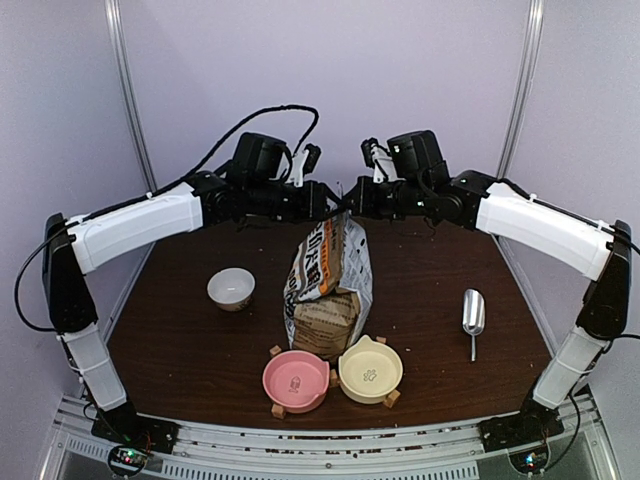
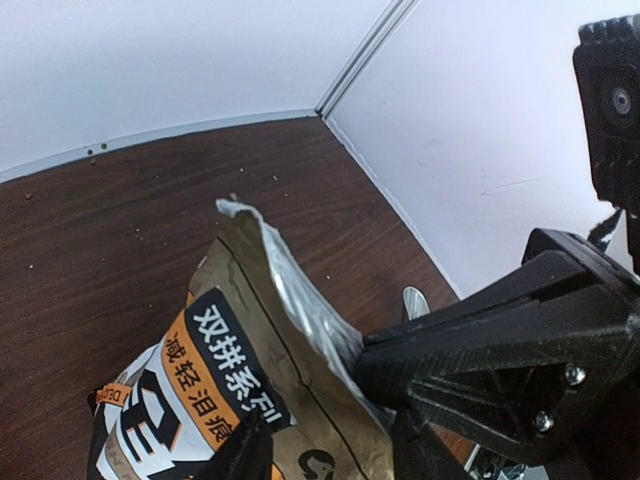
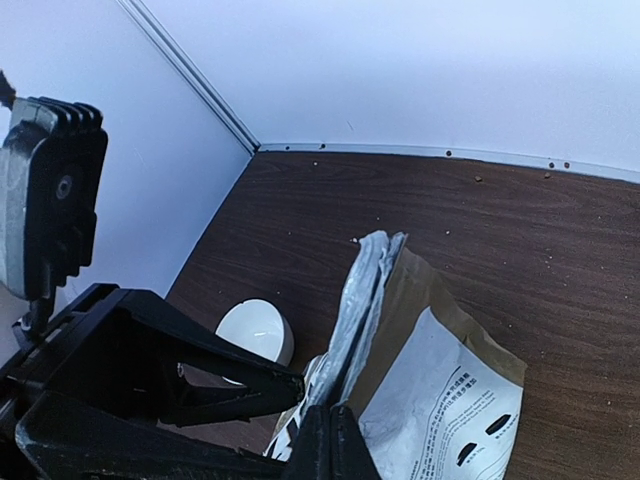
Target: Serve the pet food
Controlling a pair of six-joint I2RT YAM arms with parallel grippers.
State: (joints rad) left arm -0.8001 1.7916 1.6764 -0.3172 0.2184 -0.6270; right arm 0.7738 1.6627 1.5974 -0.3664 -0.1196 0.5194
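A brown-and-white paper bag with orange and black printing (image 1: 330, 275) is stood upright at the middle of the dark wood-grain tabletop (image 1: 180, 340). Its silver-lined top edge is raised and pinched flat. The right gripper (image 1: 350, 197) is brought in from the right at the top of the bag, and in the right wrist view its jaws are seen pressed together on that silver-lined edge. The left gripper (image 1: 322, 200) is met with it from the other side. In the left wrist view its jaws are seen standing apart, with the printed upper part of the bag between them. Whether either finger (image 2: 240, 450) is pressed against the paper cannot be told.

The pet food itself is not shown, as the inside of the bag is hidden by the flattened top.

Just in front of the bag, a round pink bowl (image 1: 296, 378) and a round cream bowl (image 1: 370, 370) are set side by side, touching, on small wooden blocks. A small white bowl (image 1: 231, 288) is placed to the left of the bag, apart from it. A shiny metal scoop (image 1: 473, 312) is laid well to the right, with its handle towards the near edge.
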